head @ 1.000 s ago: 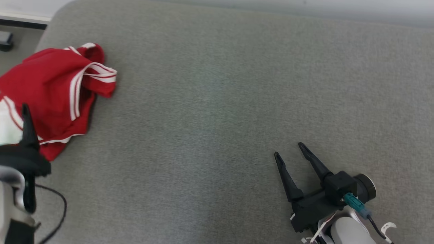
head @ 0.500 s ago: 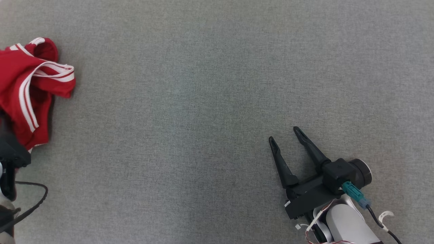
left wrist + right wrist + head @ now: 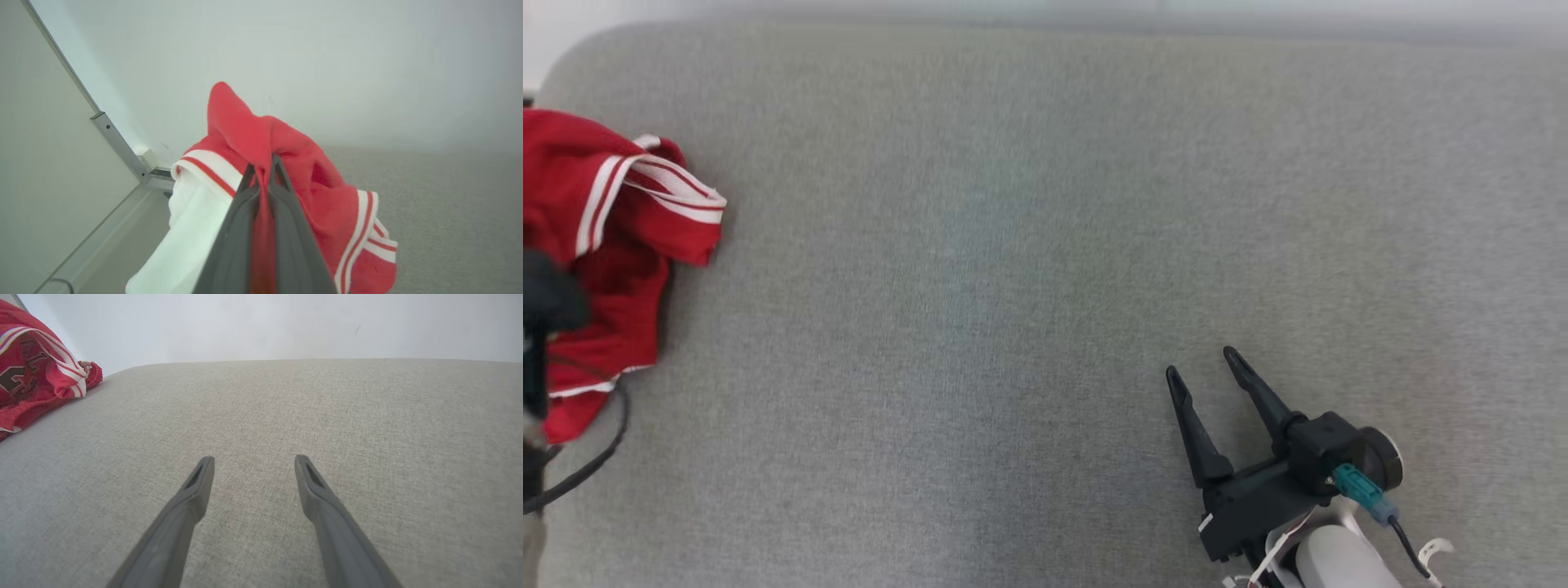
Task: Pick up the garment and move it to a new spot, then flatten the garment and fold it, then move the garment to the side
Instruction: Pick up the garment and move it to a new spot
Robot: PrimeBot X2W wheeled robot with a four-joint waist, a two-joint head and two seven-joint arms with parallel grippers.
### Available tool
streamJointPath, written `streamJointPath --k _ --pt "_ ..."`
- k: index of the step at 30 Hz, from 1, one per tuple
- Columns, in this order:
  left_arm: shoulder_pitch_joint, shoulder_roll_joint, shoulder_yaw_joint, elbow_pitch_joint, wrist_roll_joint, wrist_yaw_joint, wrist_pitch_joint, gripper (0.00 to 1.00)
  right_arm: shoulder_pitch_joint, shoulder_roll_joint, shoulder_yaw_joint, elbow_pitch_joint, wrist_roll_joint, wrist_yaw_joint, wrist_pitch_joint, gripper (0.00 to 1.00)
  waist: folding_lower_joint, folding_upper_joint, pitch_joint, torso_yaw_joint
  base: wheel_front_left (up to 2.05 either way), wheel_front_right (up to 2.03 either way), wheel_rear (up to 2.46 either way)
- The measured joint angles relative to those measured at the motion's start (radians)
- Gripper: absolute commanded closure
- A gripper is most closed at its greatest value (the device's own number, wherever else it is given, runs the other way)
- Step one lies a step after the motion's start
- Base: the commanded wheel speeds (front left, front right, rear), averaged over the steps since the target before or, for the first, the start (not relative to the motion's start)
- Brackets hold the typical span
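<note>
At the left edge the left gripper (image 3: pixel 263 163) is clamped on the red garment (image 3: pixel 245 130), while the right gripper (image 3: pixel 1201 363) sits spread wide, holding nothing, near right.

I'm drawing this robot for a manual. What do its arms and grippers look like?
The right gripper and left gripper each have two long, tapering dark grey fingers; the right one's tips are slotted. Behind it sit a black body, a round black housing, a teal connector with a dark cable, and a pale rounded forearm. A black cable loops by the left arm.
</note>
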Motion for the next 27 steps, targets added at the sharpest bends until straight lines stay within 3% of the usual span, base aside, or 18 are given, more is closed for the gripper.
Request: streamJointPath --k 8,13,20,27 --pt "-0.018 -0.094 -0.127 -0.121 -0.042 0.000 -0.017 1.00 0.035 0.032 -0.014 0.013 0.022 0.000 0.000 0.00 -0.0001 0.0000 -0.075 -0.044 0.00 0.00 0.00" --pt "0.009 -0.218 -0.166 -0.189 -0.110 0.000 -0.027 1.00 0.063 0.041 -0.037 0.022 0.030 0.000 0.000 0.00 -0.0001 -0.0001 -0.107 -0.088 0.00 0.00 0.00" --pt "0.106 -0.357 -0.287 -0.194 -0.106 0.000 -0.030 1.00 0.088 0.055 -0.054 0.027 0.035 0.000 0.000 0.00 -0.0001 -0.0001 -0.134 -0.162 0.00 0.00 0.00" --pt "0.173 -0.391 -0.488 -0.264 -0.124 0.000 -0.033 1.00 0.095 0.065 -0.046 0.031 0.042 0.000 0.000 0.00 -0.0001 -0.0001 -0.146 -0.237 0.00 0.00 0.00"
